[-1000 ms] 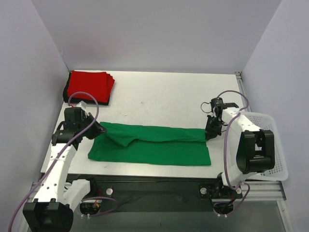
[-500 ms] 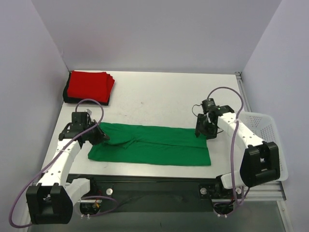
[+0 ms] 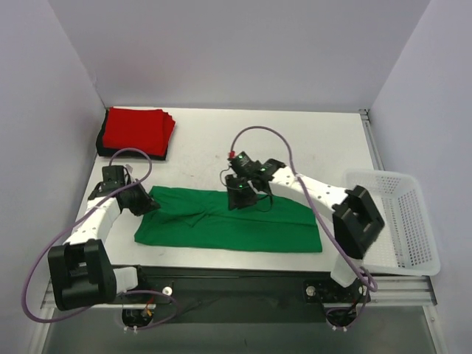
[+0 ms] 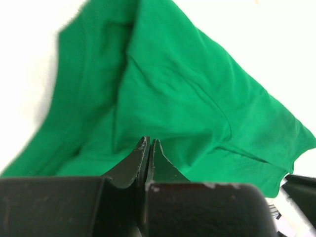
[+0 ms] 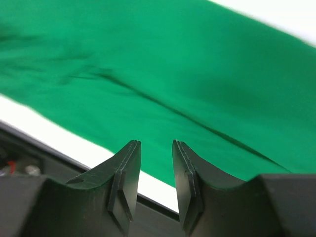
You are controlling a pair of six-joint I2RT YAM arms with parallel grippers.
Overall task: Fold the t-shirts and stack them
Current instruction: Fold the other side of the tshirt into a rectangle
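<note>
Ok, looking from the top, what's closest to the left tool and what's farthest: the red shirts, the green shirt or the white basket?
1. Green shirt, right beside the left tool, front middle.
2. Red shirts, back left corner.
3. White basket, far right edge.

- The right arm swings in from the right end of the green t-shirt (image 3: 251, 230) towards the middle of the table.
- The right gripper (image 3: 240, 197) now hangs over the middle of the shirt's far edge, jaws a little apart and empty.
- The left arm sinks lower and folds in, and the left gripper (image 3: 147, 204) edges nearer along the shirt's left end.
- More of the white basket (image 3: 409, 221) shows.
</note>
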